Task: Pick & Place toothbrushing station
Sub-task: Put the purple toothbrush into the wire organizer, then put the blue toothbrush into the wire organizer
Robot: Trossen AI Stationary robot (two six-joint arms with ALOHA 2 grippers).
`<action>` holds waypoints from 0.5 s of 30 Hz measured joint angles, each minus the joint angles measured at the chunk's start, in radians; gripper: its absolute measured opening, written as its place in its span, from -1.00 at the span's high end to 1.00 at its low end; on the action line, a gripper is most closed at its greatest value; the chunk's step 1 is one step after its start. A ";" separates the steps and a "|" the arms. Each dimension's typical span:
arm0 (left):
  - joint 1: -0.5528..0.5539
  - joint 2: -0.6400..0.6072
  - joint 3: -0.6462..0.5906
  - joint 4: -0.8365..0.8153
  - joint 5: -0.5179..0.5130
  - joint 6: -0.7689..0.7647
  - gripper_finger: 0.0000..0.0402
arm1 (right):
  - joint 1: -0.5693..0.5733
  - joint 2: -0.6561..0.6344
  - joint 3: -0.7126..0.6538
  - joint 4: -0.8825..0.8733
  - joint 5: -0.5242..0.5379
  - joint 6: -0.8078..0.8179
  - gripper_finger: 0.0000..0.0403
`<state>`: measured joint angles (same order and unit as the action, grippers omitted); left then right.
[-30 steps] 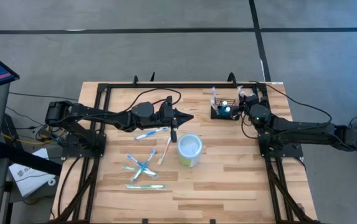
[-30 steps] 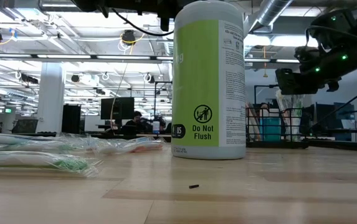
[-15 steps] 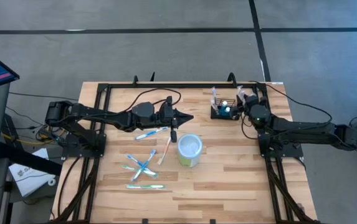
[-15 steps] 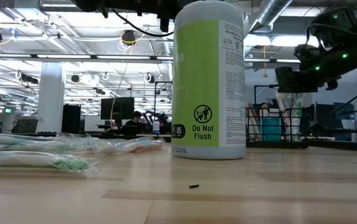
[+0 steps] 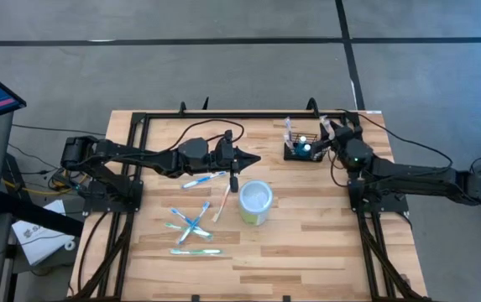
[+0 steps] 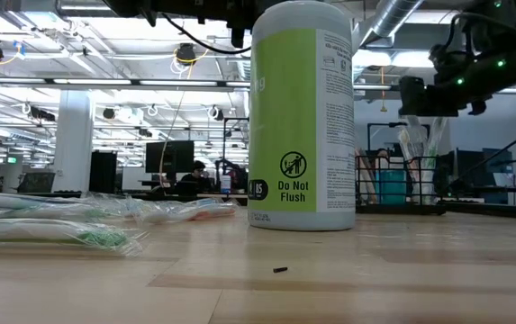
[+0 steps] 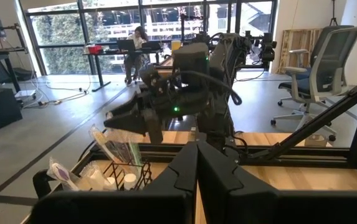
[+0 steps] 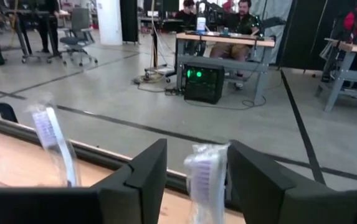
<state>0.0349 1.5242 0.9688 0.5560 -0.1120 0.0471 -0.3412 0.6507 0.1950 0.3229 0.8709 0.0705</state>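
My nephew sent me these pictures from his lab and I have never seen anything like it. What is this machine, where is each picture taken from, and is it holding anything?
It is a robot with two dark arms at a wooden table.

One picture looks straight down, one looks level across the tabletop, and two come from cameras on the arms' wrists.

On the table lie wrapped toothbrushes and a white-and-green canister, the tall one marked "Do Not Flush" in the low view. Near the far edge stands a small black wire basket with wrapped toothbrushes upright in it.

The left gripper hangs shut and empty over the table's middle. The right gripper is at the basket, its fingers apart on either side of a wrapped toothbrush, which stands free between them. So nothing is held.
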 joint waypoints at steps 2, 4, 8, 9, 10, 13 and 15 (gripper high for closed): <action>0.000 0.000 0.000 0.000 0.000 0.000 1.00 | 0.007 -0.007 0.005 0.000 0.000 -0.006 0.23; 0.000 0.000 0.000 0.000 0.000 0.000 1.00 | 0.014 -0.018 0.012 0.000 0.000 -0.031 0.25; 0.000 0.000 0.000 0.000 0.001 0.000 1.00 | 0.026 -0.037 0.021 -0.001 0.001 -0.055 0.29; 0.000 0.000 0.000 0.000 0.001 0.000 1.00 | 0.029 -0.042 0.023 -0.001 0.000 -0.055 0.30; 0.000 0.000 0.000 0.000 0.001 0.000 1.00 | 0.035 -0.049 0.023 0.000 0.001 -0.055 0.31; 0.000 -0.003 0.000 -0.002 0.004 0.000 1.00 | 0.051 -0.069 0.023 -0.001 0.002 -0.071 0.32; 0.000 -0.018 0.000 -0.014 0.004 0.000 1.00 | 0.067 -0.083 0.023 0.000 0.003 -0.079 0.32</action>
<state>0.0347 1.5065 0.9686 0.5417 -0.1078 0.0473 -0.2745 0.5677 0.2184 0.3225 0.8735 -0.0085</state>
